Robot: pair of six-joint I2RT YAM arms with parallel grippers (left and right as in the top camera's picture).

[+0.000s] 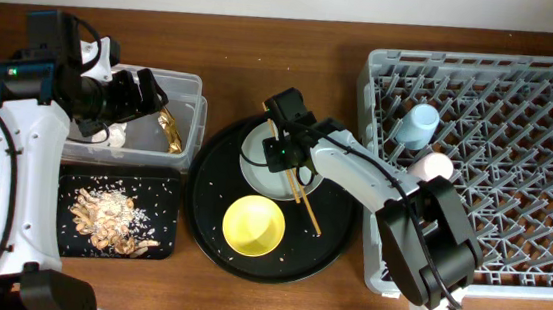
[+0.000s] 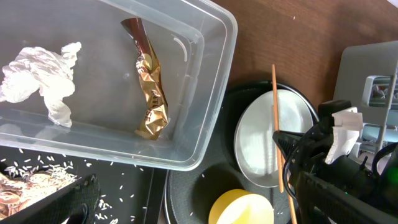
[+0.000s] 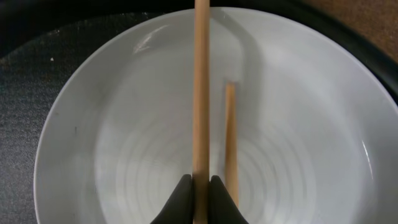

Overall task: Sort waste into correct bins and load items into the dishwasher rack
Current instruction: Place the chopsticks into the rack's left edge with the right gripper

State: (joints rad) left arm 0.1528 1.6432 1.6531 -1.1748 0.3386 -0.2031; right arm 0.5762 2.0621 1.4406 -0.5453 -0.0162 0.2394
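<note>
My right gripper [image 1: 282, 148] [image 3: 200, 186] is shut on one wooden chopstick [image 3: 200, 93] over the pale round plate [image 1: 256, 163] [image 3: 112, 124]. The second chopstick [image 1: 304, 206] [image 3: 229, 143] lies across the plate and the round tray. The yellow bowl [image 1: 253, 225] sits in front of the plate. My left gripper [image 1: 151, 92] is open and empty above the clear tub [image 1: 191, 117], which holds the white tissue [image 2: 40, 78] and the gold foil wrapper [image 2: 151, 93]. Food scraps [image 1: 110, 219] lie in the shallow black tray [image 1: 74, 179]. The blue cup [image 1: 420, 122] and pink cup [image 1: 434, 167] stand in the grey rack [image 1: 516, 176].
The large round black tray [image 1: 333, 250] holds the plate and bowl between the tub and the rack. Rice grains are scattered on both black trays. The rack's left wall stands close to the right arm's elbow.
</note>
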